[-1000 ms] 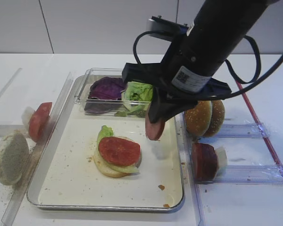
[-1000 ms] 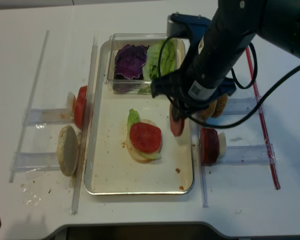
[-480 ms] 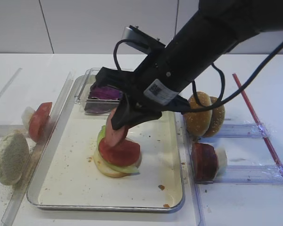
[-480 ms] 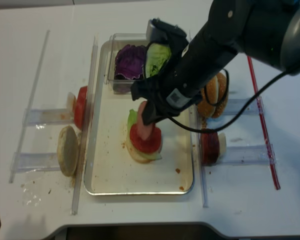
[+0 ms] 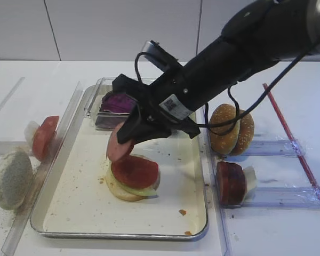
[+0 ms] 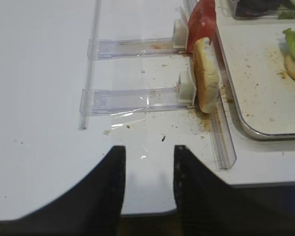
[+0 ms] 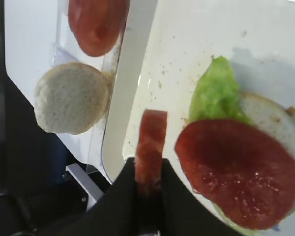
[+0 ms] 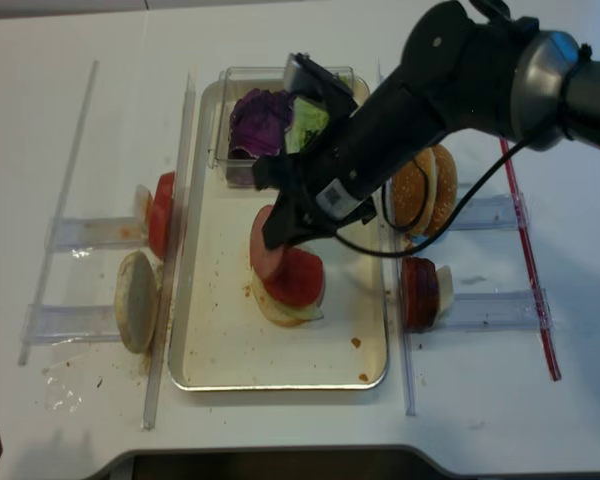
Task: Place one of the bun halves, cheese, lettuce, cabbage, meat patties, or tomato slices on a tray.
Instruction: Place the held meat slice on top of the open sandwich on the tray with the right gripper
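- Meat patty (image 5: pixel 118 143), a pinkish-brown disc, hangs on edge in the right gripper (image 5: pixel 129 134), whose two black jaws pinch it from both flat sides.
- It hangs above the tray (image 5: pixel 69 200), just left of and over the stack there: a pale bun half (image 5: pixel 117 190) at the bottom, lettuce (image 7: pixel 216 93), and a tomato slice (image 5: pixel 135 171) on top.
- In the right wrist view the patty (image 7: pixel 150 147) shows edge-on, beside the tomato slice (image 7: pixel 240 172).
- Purple cabbage (image 5: pixel 116 101) lies in a clear box (image 5: pixel 95 104) at the tray's far end.
- Two sesame buns (image 5: pixel 231 129) and another patty (image 5: pixel 230 183) stand in the rack to the right; a tomato slice (image 5: pixel 44 137) and a floury bun half (image 5: pixel 12 178) stand to the left.
- The left gripper (image 6: pixel 147 169) rests over the white table (image 6: pixel 39 98) with its jaws apart, holding nothing.
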Motion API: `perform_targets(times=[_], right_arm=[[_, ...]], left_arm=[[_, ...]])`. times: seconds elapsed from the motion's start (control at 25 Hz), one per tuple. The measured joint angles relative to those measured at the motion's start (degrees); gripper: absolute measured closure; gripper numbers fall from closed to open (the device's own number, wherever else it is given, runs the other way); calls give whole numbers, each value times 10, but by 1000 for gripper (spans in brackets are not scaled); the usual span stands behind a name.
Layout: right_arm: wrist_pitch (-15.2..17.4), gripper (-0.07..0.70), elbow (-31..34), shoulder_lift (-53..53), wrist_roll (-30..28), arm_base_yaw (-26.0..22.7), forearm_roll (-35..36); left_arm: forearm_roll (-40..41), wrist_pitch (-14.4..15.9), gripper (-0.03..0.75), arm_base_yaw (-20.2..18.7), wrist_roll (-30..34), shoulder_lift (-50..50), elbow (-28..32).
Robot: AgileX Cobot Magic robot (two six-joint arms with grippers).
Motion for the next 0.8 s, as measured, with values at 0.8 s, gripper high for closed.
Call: perform_targets(times=[0.8], right_arm=[[70,537,0,70,-44,-28,44]], left_arm=[[0,0,482,0,0,0,0]])
